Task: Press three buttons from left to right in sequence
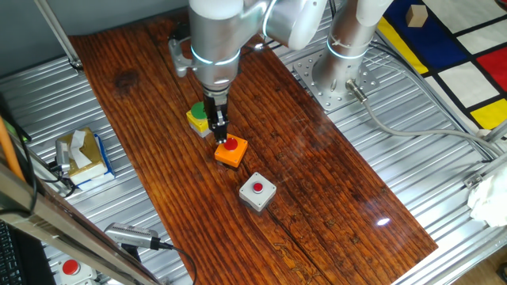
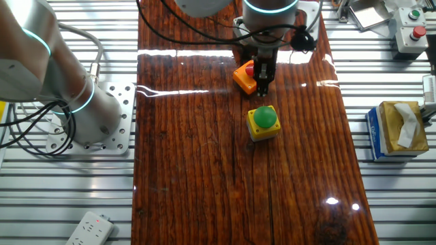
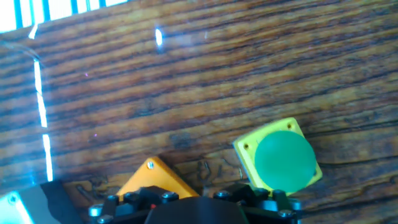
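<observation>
Three button boxes lie in a diagonal row on the wooden table: a yellow box with a green cap (image 1: 198, 117), an orange box with a red cap (image 1: 230, 150), and a grey box with a red cap (image 1: 257, 191). My gripper (image 1: 221, 136) points straight down with its tip several cm above the orange box. Its fingers form one narrow tip with no gap between them. There is no contact with the cap. In the other fixed view the gripper (image 2: 262, 86) covers part of the orange box (image 2: 244, 77). The yellow box (image 2: 263, 122) is in front and the grey box is hidden. The hand view shows the green cap (image 3: 283, 159) and an orange corner (image 3: 151, 179).
A tissue box (image 1: 83, 154) sits on the metal bench left of the wooden board (image 1: 333, 198). A whitish button housing (image 2: 411, 30) stands at the far right corner. The arm's base (image 1: 342, 70) is bolted beside the board. A power strip (image 2: 88, 229) lies near the front.
</observation>
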{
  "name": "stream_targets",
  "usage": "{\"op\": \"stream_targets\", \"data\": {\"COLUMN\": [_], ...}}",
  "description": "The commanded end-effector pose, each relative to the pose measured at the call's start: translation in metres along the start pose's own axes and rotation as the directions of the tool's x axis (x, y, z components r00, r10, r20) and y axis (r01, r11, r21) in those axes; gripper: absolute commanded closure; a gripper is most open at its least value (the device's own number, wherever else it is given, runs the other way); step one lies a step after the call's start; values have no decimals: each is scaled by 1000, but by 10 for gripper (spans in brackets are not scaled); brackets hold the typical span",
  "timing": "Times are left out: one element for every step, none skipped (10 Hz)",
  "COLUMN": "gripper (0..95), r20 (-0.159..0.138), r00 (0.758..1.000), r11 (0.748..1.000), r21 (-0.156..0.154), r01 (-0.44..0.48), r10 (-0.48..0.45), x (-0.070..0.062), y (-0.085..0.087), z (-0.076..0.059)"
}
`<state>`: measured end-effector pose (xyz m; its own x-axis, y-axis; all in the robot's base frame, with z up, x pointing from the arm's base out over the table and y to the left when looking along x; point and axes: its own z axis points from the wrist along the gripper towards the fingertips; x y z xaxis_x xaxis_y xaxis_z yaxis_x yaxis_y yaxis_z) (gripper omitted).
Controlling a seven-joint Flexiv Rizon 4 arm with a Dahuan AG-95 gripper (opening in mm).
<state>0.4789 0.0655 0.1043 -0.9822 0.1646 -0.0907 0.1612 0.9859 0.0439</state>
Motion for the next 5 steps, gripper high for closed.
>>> {"op": "stream_targets", "data": {"gripper": [190,190,190,190,190], "r20": [2,1,-4,-24,-28], "r00": [1000,1000,1000,1000,1000], "r11": [1000,1000,1000,1000,1000], "r21": [-8,-12,-14,-20,-21], "r01": [-8,-10,-9,2,2], "r10": [8,10,9,-3,-3], "x": [0,0,0,0,0], "y": [-2,-2,-2,-3,-3], "z": [4,6,7,7,7]}}
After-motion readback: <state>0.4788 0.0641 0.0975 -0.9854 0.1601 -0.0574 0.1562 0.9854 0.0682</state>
